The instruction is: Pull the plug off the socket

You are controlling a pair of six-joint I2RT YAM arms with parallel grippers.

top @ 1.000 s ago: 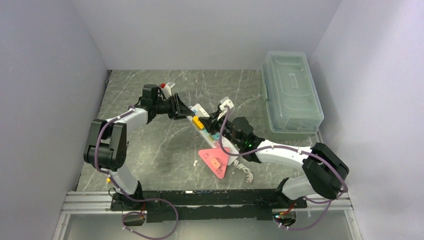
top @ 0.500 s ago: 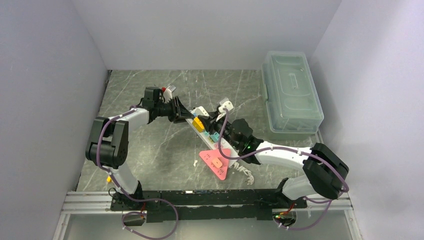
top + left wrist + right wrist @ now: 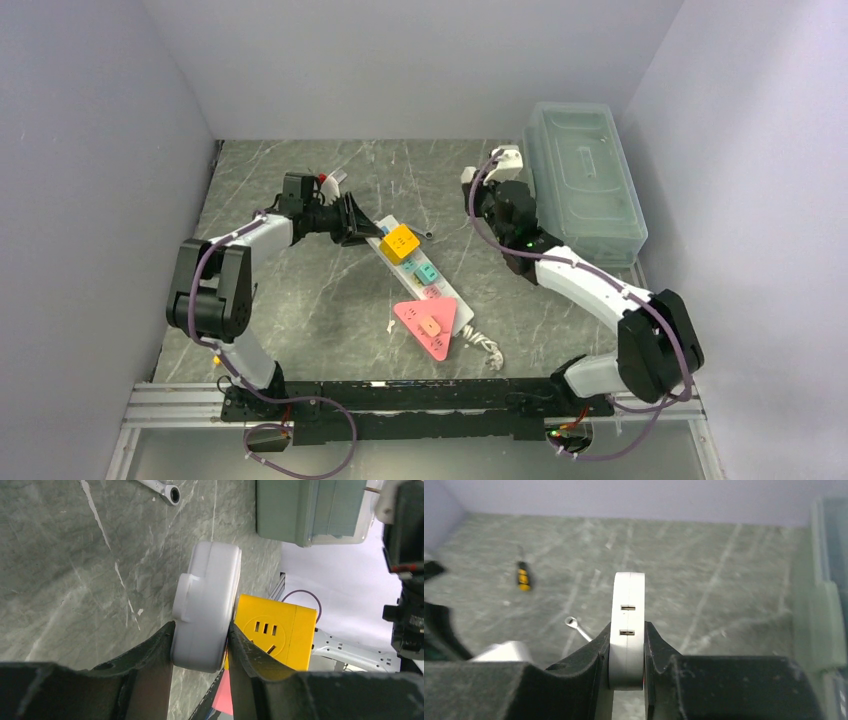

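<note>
The socket, a white power strip (image 3: 418, 265) with coloured outlet faces, lies diagonally mid-table. A yellow cube adapter (image 3: 400, 243) and a pink triangular piece (image 3: 427, 325) sit on it. My left gripper (image 3: 355, 222) is shut on the strip's white far end (image 3: 207, 610), beside the yellow cube (image 3: 272, 635). My right gripper (image 3: 487, 192) is up at the back right, away from the strip. It is shut on a flat white plug (image 3: 627, 625) held above the table.
A clear lidded plastic box (image 3: 583, 185) stands at the back right, close to my right gripper. A small wrench (image 3: 425, 236) lies by the strip. A yellow-and-black screwdriver (image 3: 524, 577) lies farther off. Grey walls close in three sides.
My right gripper left the strip and swung up to the back right, carrying the white plug. My left gripper stayed clamped on the strip's end.
</note>
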